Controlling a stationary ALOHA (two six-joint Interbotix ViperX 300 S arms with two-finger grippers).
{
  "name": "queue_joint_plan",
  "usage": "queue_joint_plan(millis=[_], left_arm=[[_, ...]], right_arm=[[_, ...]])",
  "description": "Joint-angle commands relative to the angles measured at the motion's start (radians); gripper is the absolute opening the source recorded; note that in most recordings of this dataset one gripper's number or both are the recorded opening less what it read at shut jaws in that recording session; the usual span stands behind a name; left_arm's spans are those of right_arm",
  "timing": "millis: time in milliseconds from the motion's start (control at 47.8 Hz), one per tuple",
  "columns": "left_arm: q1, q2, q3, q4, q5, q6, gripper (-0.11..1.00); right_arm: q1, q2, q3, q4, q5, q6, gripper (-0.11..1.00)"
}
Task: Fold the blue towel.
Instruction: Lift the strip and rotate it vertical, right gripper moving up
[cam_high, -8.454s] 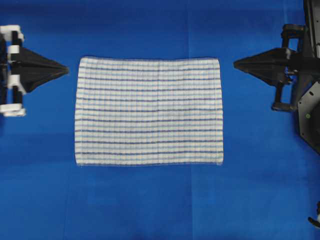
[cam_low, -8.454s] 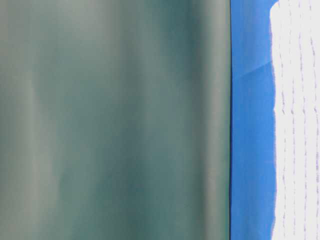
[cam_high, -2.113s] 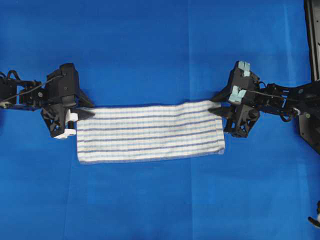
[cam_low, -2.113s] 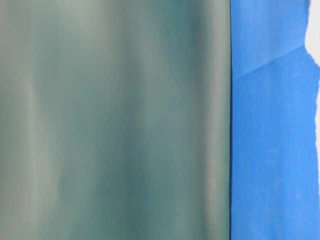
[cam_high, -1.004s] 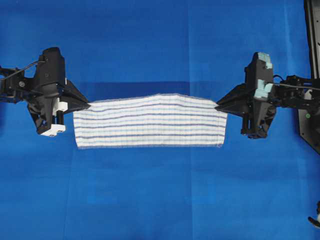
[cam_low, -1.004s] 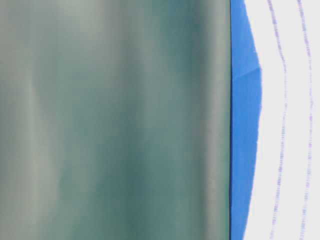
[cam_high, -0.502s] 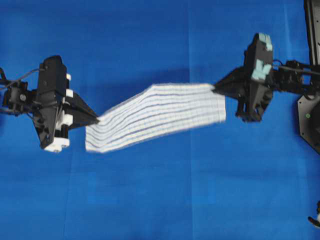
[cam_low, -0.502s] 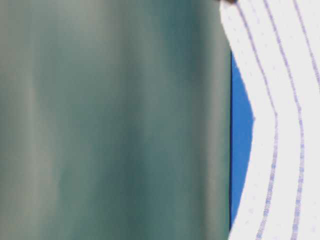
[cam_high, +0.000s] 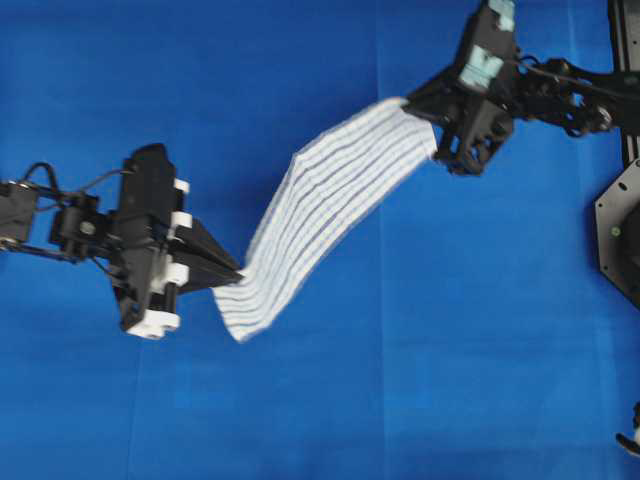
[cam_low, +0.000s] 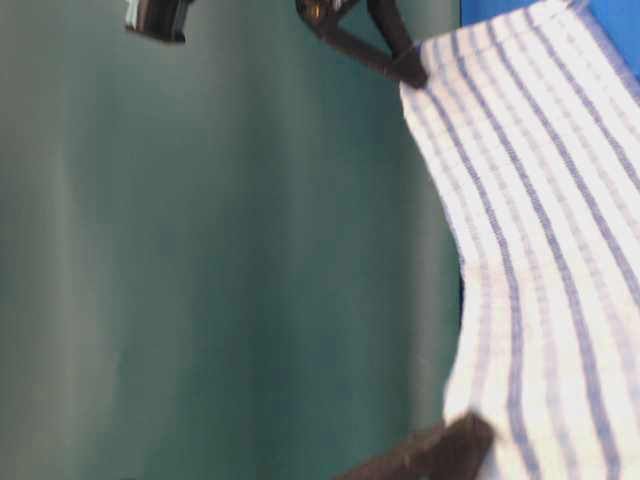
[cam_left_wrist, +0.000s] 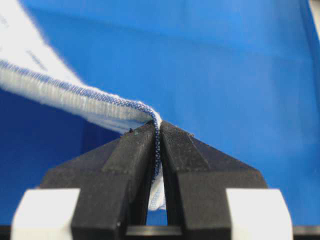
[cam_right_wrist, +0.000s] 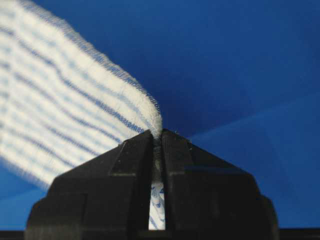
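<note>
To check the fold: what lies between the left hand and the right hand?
In the overhead view, only the blue-striped white towel spans from left hand to right hand, pinched by both.

The blue-striped white towel (cam_high: 322, 210) is stretched diagonally above the table covering (cam_high: 480, 360), from lower left to upper right in the overhead view. Its lower-left end is held at the left gripper (cam_high: 236, 272), its upper-right end at the right gripper (cam_high: 408, 102). The two grippers are placed well apart.
</note>
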Motion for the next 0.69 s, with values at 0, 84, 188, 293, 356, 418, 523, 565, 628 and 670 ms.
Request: queue_joint_plan(millis=[0,84,188,293,356,418,523,565,628,670], left_arm=[[-0.011,0.021,-0.057,-0.002,-0.018,0.003,0.03],[-0.012,0.054,-0.094,-0.002,-0.018,0.003,0.03],[-0.015,0.078,-0.129,-0.002,-0.018,0.003,0.03],[-0.018,0.104,-0.156,-0.002,-0.026,0.003,0.03],[-0.02,0.124,-0.173,-0.002,-0.035,0.003,0.03],[-0.02,0.143,-0.192,-0.002,-0.049,0.003,0.03],[-0.02,0.179,-0.227,-0.002,-0.089,0.006,0.03],[-0.02,0.196,-0.244,-0.002,-0.103,0.008,0.03],[-0.02,0.221,-0.273,-0.002,-0.114,0.012,0.03],[-0.02,0.235,-0.293,-0.002,-0.12,0.014,0.03]], right_arm=[[-0.025,0.023,-0.06,-0.003,-0.009,-0.014,0.05],[-0.046,0.054,-0.1,-0.003,-0.015,-0.031,0.05],[-0.069,0.097,-0.152,-0.005,-0.025,-0.051,0.05],[-0.084,0.135,-0.199,-0.003,-0.026,-0.069,0.05],[-0.091,0.153,-0.227,-0.003,-0.026,-0.084,0.05],[-0.095,0.17,-0.25,-0.003,-0.026,-0.095,0.05],[-0.106,0.19,-0.281,-0.003,-0.026,-0.106,0.05],[-0.11,0.193,-0.285,-0.003,-0.026,-0.109,0.05],[-0.118,0.193,-0.288,-0.003,-0.026,-0.112,0.05],[-0.124,0.192,-0.287,-0.003,-0.026,-0.112,0.05]])
